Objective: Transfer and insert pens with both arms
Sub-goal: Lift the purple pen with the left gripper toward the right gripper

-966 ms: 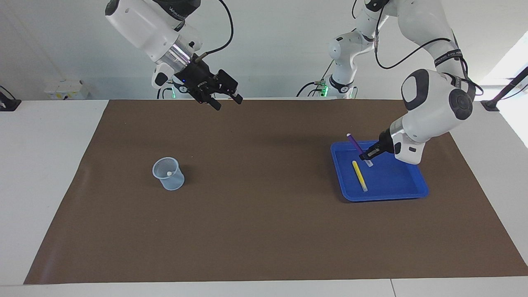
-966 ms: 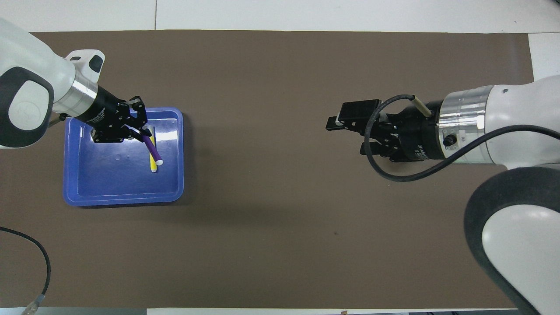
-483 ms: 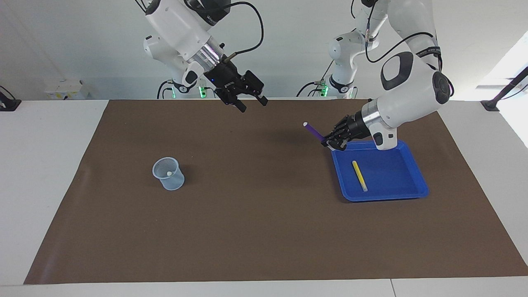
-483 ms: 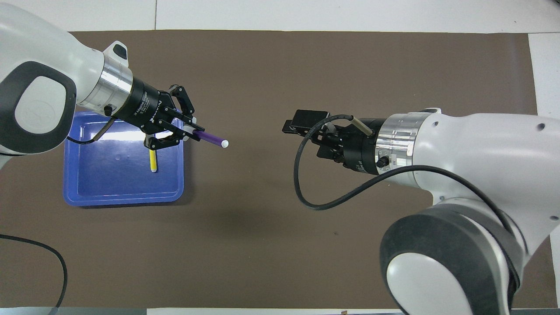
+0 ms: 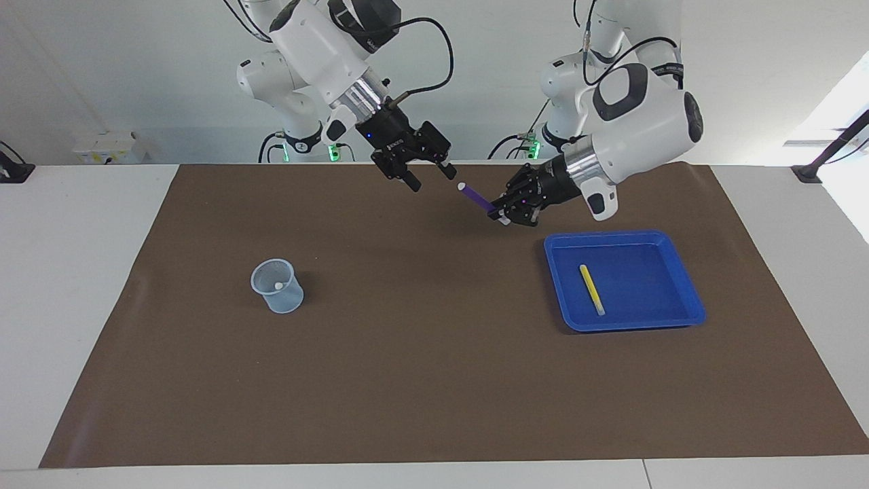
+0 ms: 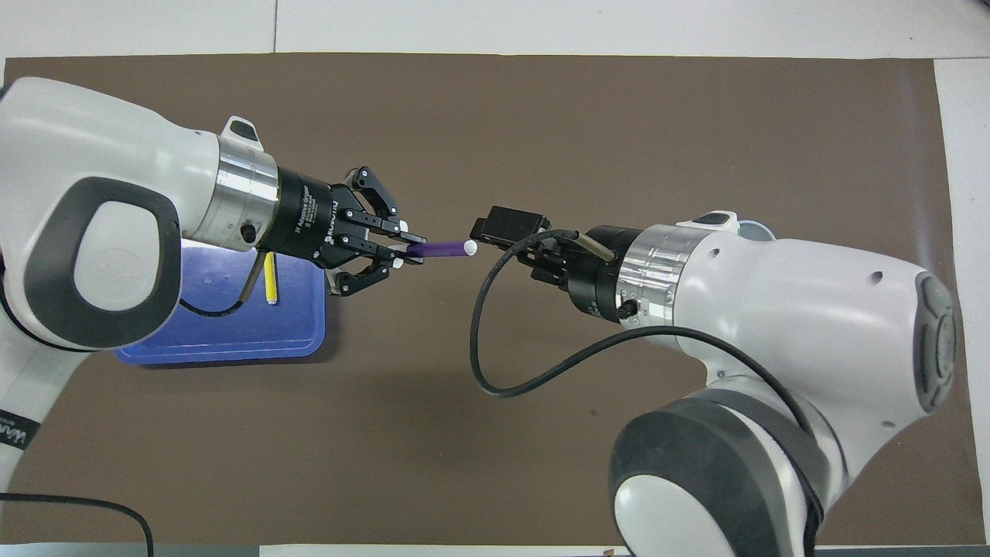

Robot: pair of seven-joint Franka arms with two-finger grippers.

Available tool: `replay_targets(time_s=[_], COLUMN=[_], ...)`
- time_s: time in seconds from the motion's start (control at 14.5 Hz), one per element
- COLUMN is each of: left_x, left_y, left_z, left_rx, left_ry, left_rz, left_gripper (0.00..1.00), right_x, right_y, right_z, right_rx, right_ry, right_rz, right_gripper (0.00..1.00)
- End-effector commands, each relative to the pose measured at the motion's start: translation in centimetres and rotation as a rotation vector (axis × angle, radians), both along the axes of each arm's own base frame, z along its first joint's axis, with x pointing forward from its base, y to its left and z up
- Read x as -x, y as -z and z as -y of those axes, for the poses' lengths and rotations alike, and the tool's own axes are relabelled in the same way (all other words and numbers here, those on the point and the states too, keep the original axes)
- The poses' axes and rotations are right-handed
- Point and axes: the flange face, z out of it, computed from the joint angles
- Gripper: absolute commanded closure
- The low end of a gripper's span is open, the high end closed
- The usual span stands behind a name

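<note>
the left gripper [image 5: 501,216] clamps the purple pen [image 5: 477,197] in the air, above the mat beside the blue tray [image 5: 686,312]. the right gripper [image 5: 429,176] is spread open at the pen's white tip. risk: misalignment knocks the pen askew.

Pens — two in plain sight: one purple pen [image 5: 477,197] [image 6: 437,249], one yellow pen [image 5: 592,289] [image 6: 271,284]. Cup [image 5: 278,286] — one, clear plastic, with a small whitish tip showing inside. Tray [image 5: 682,278] [image 6: 232,344] — one, blue. Mat [image 5: 421,380] [image 6: 495,116] — one, brown. Robot arms: two, each bearing one black gripper.
</note>
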Motion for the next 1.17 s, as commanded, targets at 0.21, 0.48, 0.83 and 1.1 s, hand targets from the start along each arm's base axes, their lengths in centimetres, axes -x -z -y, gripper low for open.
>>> replay_targets(time_s=[0.21, 0.48, 0.83, 1.1], left_x=[4.1, 4.3, 4.2, 4.2], left_y=[0.5, 0.6, 0.6, 0.5], left_z=[1.0, 1.0, 1.0, 1.0], left_rx=[0.018, 0.023, 0.026, 0.032], left_ry=[-0.167, -0.178, -0.190, -0.192], left_rz=[-0.022, -0.029, -0.028, -0.032], left_gripper=[1.00, 1.00, 1.00, 1.00], right_x=[0.1, 0.0, -0.3, -0.6], right_y=[1.3, 1.3, 0.6, 0.5], right_z=[-1.2, -0.7, -0.4, 0.0], right_rx=[0.021, 0.045, 0.063, 0.062], right_ry=[-0.066, -0.145, -0.194, -0.192], right_rz=[0.059, 0.033, 0.001, -0.002], right_gripper=[0.00, 0.11, 0.22, 0.26])
